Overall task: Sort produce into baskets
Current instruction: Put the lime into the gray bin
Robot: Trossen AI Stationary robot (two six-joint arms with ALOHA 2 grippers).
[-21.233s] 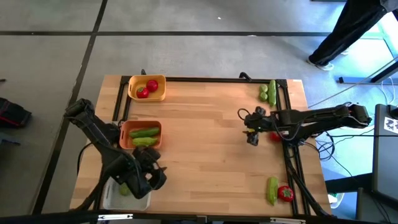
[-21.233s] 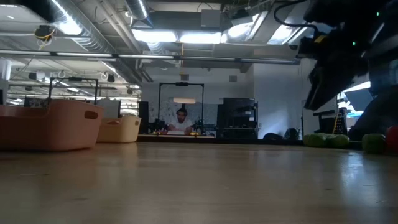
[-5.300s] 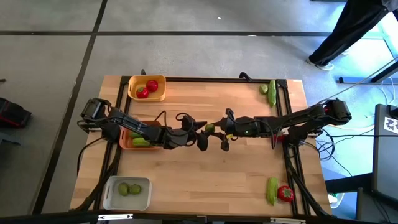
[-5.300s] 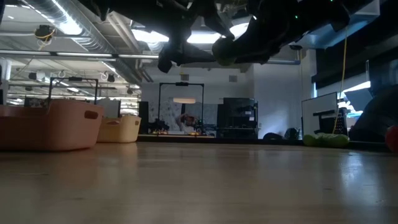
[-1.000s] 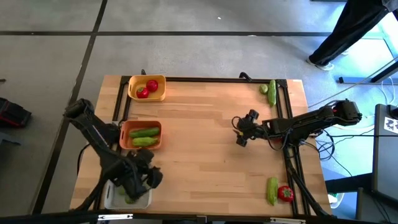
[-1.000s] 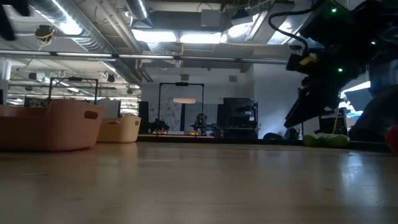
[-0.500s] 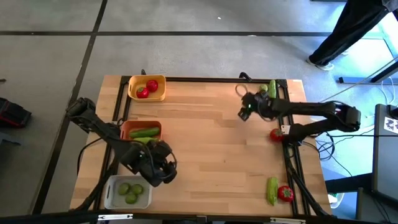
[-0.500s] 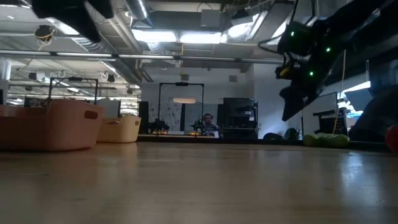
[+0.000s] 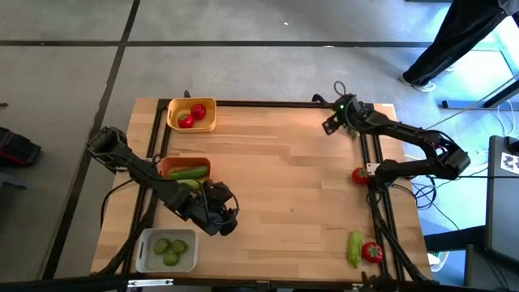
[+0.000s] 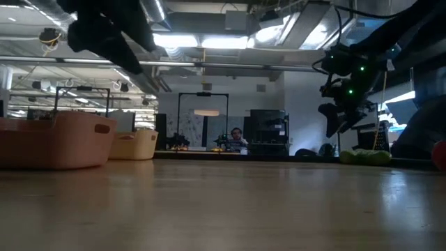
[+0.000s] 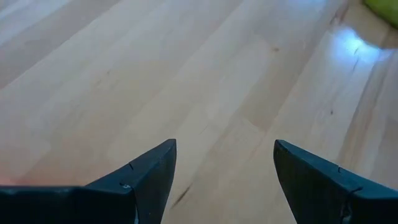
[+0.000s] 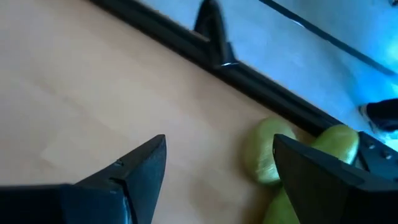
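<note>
Your right gripper has its jaws apart and holds nothing. It hangs over the table's far right corner, beside a lime and a cucumber by the black rail. The right arm bends back to its base at the right edge. Your left gripper is also spread apart and empty, well above bare wood near the white basket with three limes. Its arm stretches past the orange basket with cucumbers. The yellow basket holds tomatoes.

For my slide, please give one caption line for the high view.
Left gripper open beside the white basket; right gripper open near produce at the far corner.
</note>
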